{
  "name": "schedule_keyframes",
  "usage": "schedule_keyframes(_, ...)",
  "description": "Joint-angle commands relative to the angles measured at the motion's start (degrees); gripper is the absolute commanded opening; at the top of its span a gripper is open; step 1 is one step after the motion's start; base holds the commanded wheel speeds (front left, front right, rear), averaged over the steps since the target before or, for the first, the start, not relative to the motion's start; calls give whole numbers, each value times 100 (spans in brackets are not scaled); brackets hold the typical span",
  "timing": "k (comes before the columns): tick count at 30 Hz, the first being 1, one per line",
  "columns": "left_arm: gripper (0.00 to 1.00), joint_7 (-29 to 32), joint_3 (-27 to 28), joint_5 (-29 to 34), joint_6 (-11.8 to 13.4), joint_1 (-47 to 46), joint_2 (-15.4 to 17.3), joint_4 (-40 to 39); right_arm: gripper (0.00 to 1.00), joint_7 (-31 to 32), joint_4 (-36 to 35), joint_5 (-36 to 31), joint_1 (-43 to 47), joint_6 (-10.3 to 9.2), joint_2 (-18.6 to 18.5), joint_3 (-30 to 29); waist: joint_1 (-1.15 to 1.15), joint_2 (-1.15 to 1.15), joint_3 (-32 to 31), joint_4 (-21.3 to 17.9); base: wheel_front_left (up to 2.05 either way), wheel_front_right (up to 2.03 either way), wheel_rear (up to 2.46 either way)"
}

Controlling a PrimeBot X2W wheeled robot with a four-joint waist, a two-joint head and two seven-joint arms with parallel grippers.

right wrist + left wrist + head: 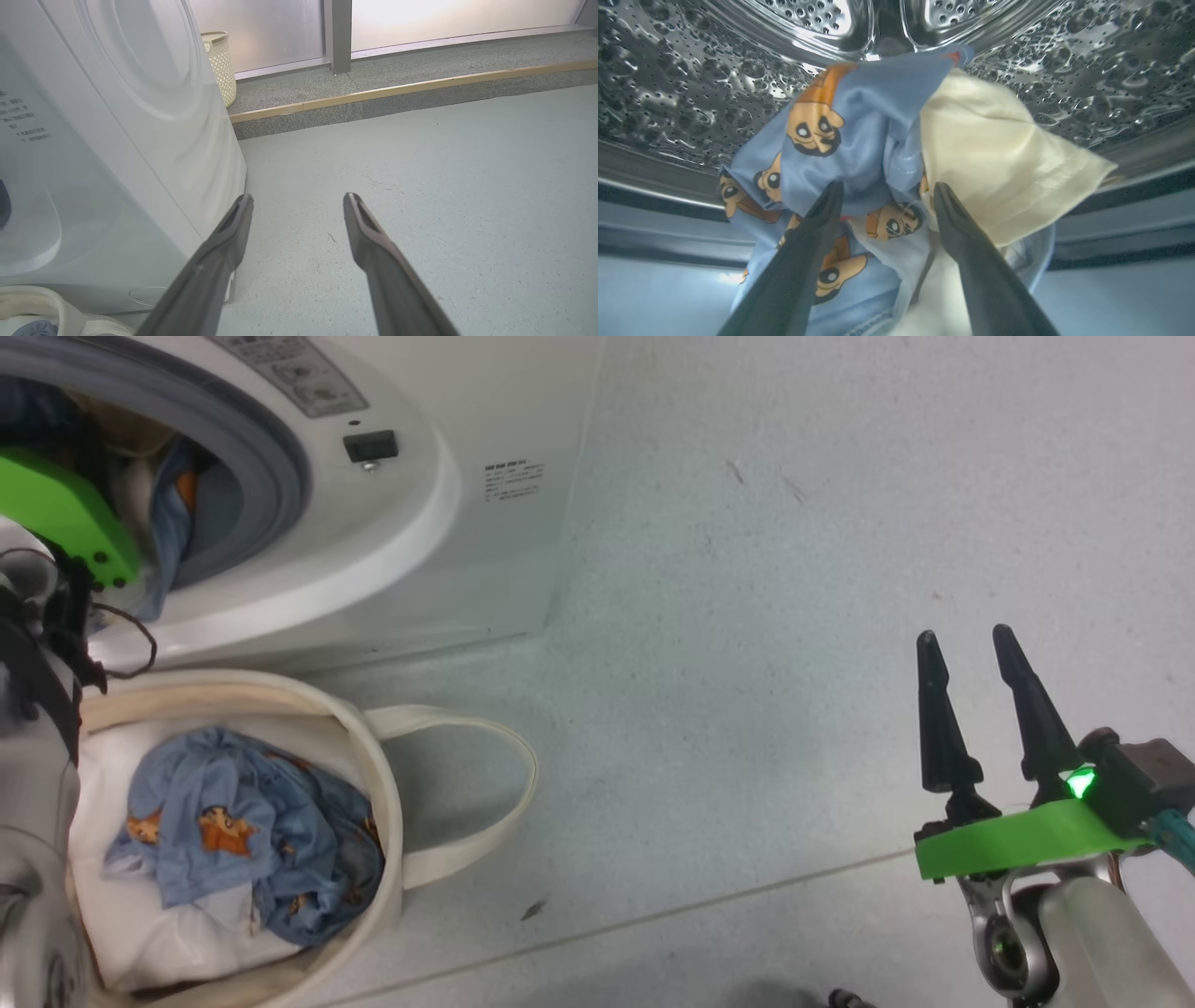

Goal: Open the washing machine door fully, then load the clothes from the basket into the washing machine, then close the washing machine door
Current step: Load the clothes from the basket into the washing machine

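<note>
The white washing machine point(485, 523) stands at the upper left with its mouth uncovered; its door is out of view. My left gripper point(887, 189) reaches inside the steel drum point(691, 93) and is open. Light blue bear-print clothes point(859, 140) with a cream part point(994, 163) lie bunched between and beyond its spread fingers. The same cloth hangs over the grey rubber ring point(271, 457). More blue bear-print clothes point(243, 831) lie in the cream basket point(373, 784) in front of the machine. My right gripper point(966, 639) hovers open and empty over the floor at the right.
A plain white bundle point(140, 915) lies under the clothes in the basket. One loop handle point(504, 803) rests on the floor to its right. Behind the machine stand a woven cream bin point(219, 60) and a raised step with a brass edge point(397, 88).
</note>
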Motion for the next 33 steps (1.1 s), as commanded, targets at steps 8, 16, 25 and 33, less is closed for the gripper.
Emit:
schedule_keyframes(8,100,-1127,128,-256,-451,718,-7,-117,100,-70,112,160,-23,3,-88,297,0,0,-695,159,0,0,0)
schedule_keyframes(16,100,-1346,185,-408,-658,1675,-102,-544,100,-70,361,370,25,3,-156,495,0,0,-1397,431,0,0,0)
schedule_keyframes(25,100,-1350,295,-407,-727,3057,-293,-1904,100,-70,591,557,210,3,-244,710,0,0,-2136,735,0,0,0)
schedule_keyframes(33,100,-1350,229,-464,-746,4271,-440,-2875,100,-70,680,733,448,3,-297,868,0,0,-2737,956,0,0,0)
